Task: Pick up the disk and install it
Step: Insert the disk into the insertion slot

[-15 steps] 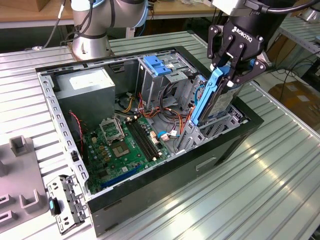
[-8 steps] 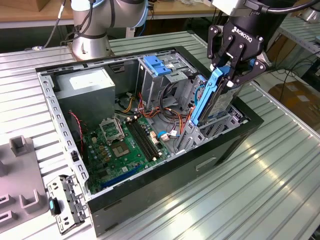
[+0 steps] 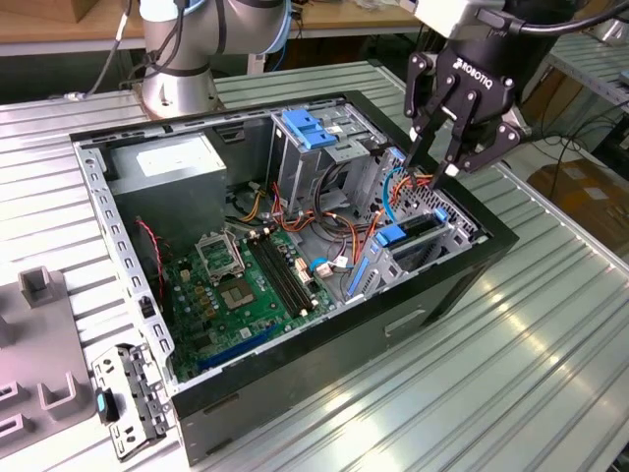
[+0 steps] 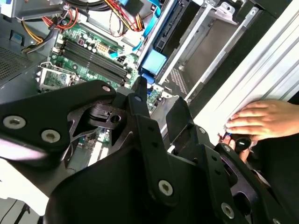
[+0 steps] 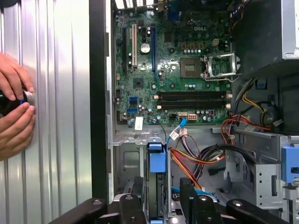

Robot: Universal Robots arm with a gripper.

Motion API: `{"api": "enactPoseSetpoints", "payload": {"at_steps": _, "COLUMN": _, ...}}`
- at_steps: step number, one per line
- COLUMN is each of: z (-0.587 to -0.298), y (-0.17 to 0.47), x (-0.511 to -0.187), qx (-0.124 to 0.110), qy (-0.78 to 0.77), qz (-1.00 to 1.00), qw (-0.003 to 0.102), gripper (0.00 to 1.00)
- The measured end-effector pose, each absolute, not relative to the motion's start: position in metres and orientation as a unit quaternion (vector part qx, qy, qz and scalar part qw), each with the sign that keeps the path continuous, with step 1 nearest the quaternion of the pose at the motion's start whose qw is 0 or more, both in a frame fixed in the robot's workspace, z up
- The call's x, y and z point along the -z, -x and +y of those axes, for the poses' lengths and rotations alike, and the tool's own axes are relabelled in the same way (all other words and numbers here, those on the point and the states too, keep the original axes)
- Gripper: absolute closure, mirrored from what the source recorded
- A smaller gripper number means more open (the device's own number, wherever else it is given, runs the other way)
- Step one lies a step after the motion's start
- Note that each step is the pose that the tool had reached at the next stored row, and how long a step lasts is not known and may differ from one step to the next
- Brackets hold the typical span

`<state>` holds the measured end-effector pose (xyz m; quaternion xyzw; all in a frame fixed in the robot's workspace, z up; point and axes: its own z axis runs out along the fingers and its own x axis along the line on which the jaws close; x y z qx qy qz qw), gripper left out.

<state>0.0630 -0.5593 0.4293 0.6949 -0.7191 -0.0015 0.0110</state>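
The disk (image 3: 405,236) stands on edge in the metal bay at the case's end on the exterior view's right, its light-blue rail tab (image 5: 157,161) showing. In the second wrist view the disk (image 4: 163,35) is a dark slab with a blue tab. My gripper (image 3: 432,165) hangs a short way above that bay, open and holding nothing. In the first wrist view its fingers (image 5: 187,191) stand either side of the disk's (image 5: 156,196) upper edge, apart from it.
The open black case (image 3: 462,270) holds a green motherboard (image 3: 236,285), a grey power-supply box (image 3: 172,167), a drive cage with a blue latch (image 3: 310,128) and orange cables (image 3: 329,231). A person's hands (image 5: 14,107) rest on the ribbed table beside the case. Grey fixtures (image 3: 39,344) lie at the exterior view's left.
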Motion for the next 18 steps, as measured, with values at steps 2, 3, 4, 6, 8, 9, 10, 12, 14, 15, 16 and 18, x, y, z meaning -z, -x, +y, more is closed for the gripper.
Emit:
{"api": "enactPoseSetpoints", "payload": {"at_steps": 2, "z": -0.559, "y": -0.063, "x": -0.425, "qx": 0.001, "qy": -0.695, "qz": -0.719, "qw": 0.011, "gripper": 0.56}}
{"api": "enactPoseSetpoints", "payload": {"at_steps": 3, "z": -0.559, "y": -0.063, "x": -0.421, "qx": 0.001, "qy": -0.695, "qz": -0.719, "qw": 0.011, "gripper": 0.56}}
{"api": "enactPoseSetpoints", "payload": {"at_steps": 4, "z": -0.559, "y": -0.063, "x": -0.418, "qx": 0.001, "qy": -0.695, "qz": -0.719, "qw": 0.011, "gripper": 0.56}}
{"api": "enactPoseSetpoints", "payload": {"at_steps": 6, "z": -0.559, "y": -0.065, "x": -0.413, "qx": 0.001, "qy": -0.695, "qz": -0.719, "qw": 0.011, "gripper": 0.64}}
{"api": "enactPoseSetpoints", "payload": {"at_steps": 8, "z": -0.559, "y": -0.067, "x": -0.407, "qx": 0.001, "qy": -0.695, "qz": -0.719, "qw": 0.011, "gripper": 0.76}}
{"api": "enactPoseSetpoints", "payload": {"at_steps": 9, "z": -0.558, "y": -0.067, "x": -0.406, "qx": 0.001, "qy": -0.695, "qz": -0.719, "qw": 0.011, "gripper": 0.82}}
{"api": "enactPoseSetpoints", "payload": {"at_steps": 10, "z": -0.558, "y": -0.067, "x": -0.405, "qx": 0.001, "qy": -0.695, "qz": -0.719, "qw": 0.011, "gripper": 0.82}}
{"api": "enactPoseSetpoints", "payload": {"at_steps": 12, "z": -0.558, "y": -0.068, "x": -0.403, "qx": 0.001, "qy": -0.695, "qz": -0.719, "qw": 0.011, "gripper": 0.89}}
{"api": "enactPoseSetpoints", "payload": {"at_steps": 14, "z": -0.559, "y": -0.068, "x": -0.397, "qx": 0.001, "qy": -0.695, "qz": -0.719, "qw": 0.011, "gripper": 0.89}}
{"api": "enactPoseSetpoints", "payload": {"at_steps": 15, "z": -0.560, "y": -0.068, "x": -0.393, "qx": 0.001, "qy": -0.695, "qz": -0.719, "qw": 0.011, "gripper": 0.89}}
{"api": "enactPoseSetpoints", "payload": {"at_steps": 16, "z": -0.560, "y": -0.068, "x": -0.392, "qx": 0.001, "qy": -0.695, "qz": -0.719, "qw": 0.011, "gripper": 0.89}}
{"api": "enactPoseSetpoints", "payload": {"at_steps": 18, "z": -0.562, "y": -0.068, "x": -0.386, "qx": 0.001, "qy": -0.696, "qz": -0.718, "qw": 0.011, "gripper": 0.89}}
